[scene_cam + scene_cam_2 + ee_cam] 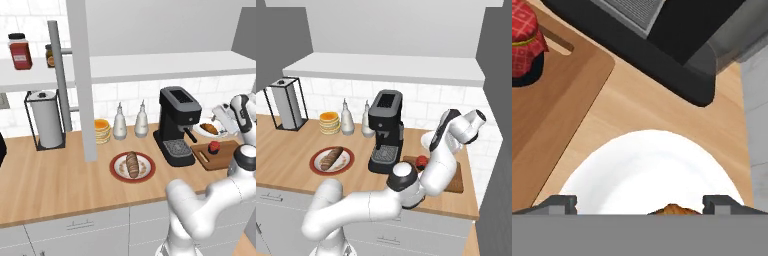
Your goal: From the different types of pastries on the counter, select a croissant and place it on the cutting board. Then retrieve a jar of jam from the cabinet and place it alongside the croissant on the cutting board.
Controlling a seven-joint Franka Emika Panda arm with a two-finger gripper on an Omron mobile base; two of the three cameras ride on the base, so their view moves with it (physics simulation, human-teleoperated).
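Small squat red jam jar (214, 147) already on dark-brown wooden cutting board (226, 159). Golden croissant (209, 129) still on white plate (647, 170), off board. Tool (640, 202) wide open, empty, hovering over croissant.

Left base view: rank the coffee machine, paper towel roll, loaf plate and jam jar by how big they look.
1. Coffee machine
2. Paper towel roll, close behind
3. Red-rimmed plate with the loaf
4. Jar of jam, smallest by far; it stands on the cutting board.

The white arm (406, 195) rises from the base, folds at a dark elbow and reaches toward two o'clock in the right base view. Its gripper (640, 204) points downward, fingertips (559, 202) spread wide, holding nothing.
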